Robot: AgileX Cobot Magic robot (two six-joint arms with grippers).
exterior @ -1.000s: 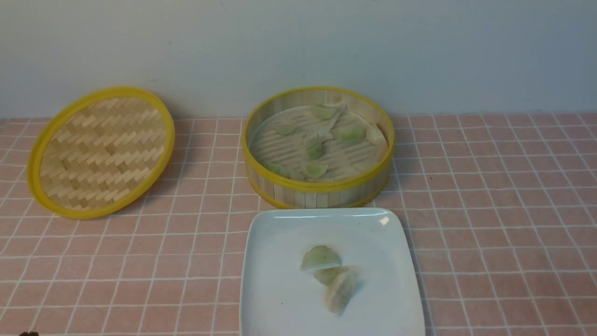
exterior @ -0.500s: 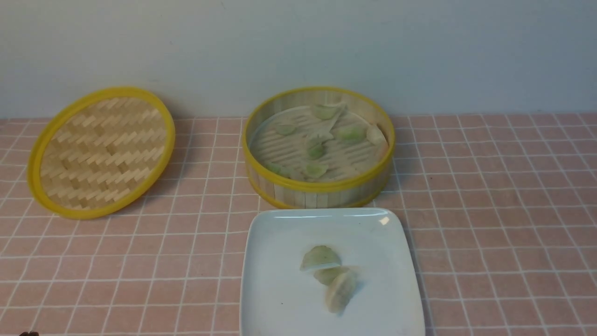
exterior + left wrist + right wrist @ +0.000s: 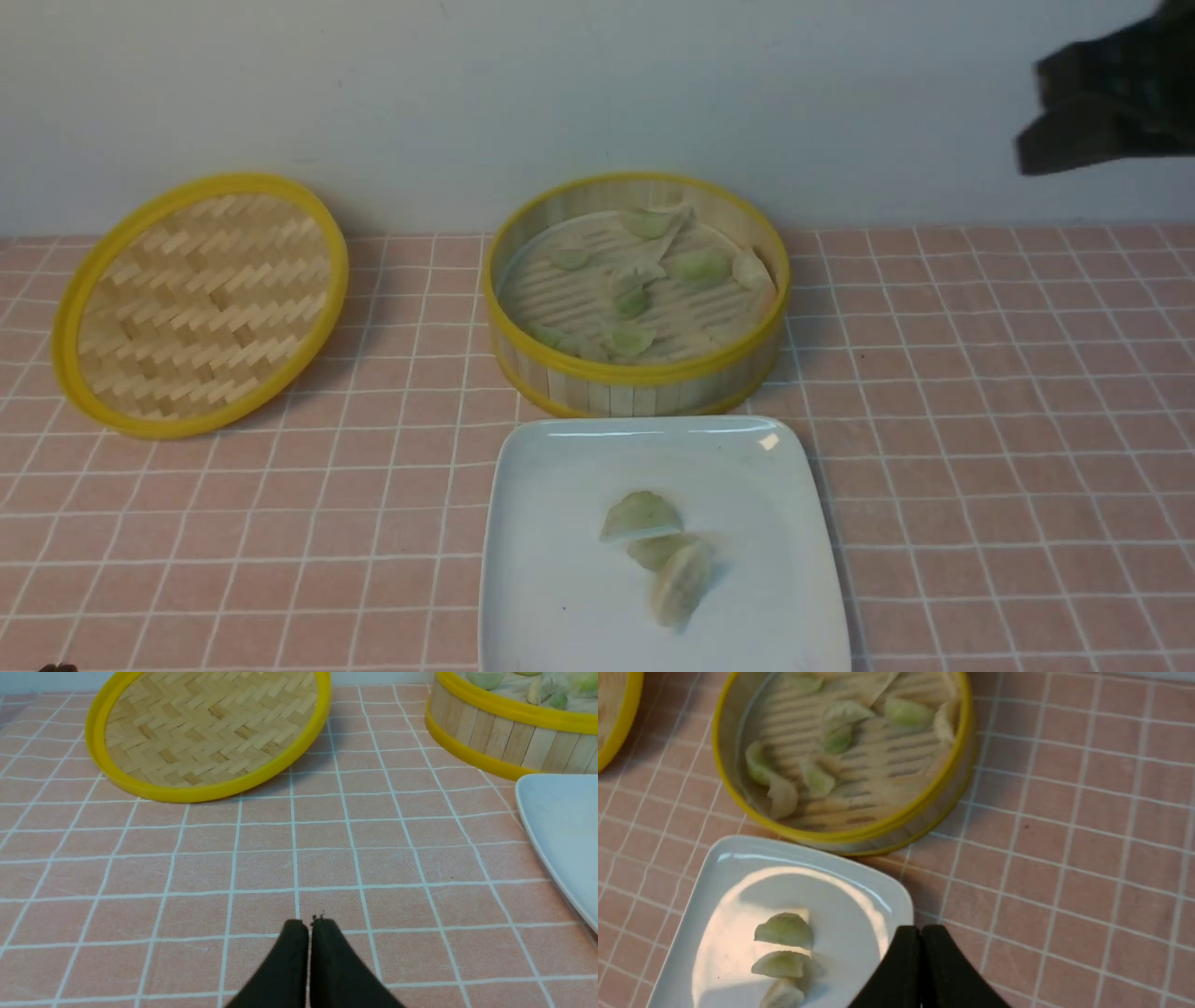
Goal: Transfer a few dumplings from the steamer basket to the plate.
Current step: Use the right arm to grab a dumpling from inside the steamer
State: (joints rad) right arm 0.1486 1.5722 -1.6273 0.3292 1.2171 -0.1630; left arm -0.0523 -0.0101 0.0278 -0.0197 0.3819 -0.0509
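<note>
The plate sat just before the steamer basket, probably for short transfers. Both the left fingers and right fingers were closed, holding nothing.

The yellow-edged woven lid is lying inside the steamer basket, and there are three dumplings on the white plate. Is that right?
Not quite: the front view shows the lid to the left of the steamer basket, not inside it. Three dumplings are on the plate.
</note>
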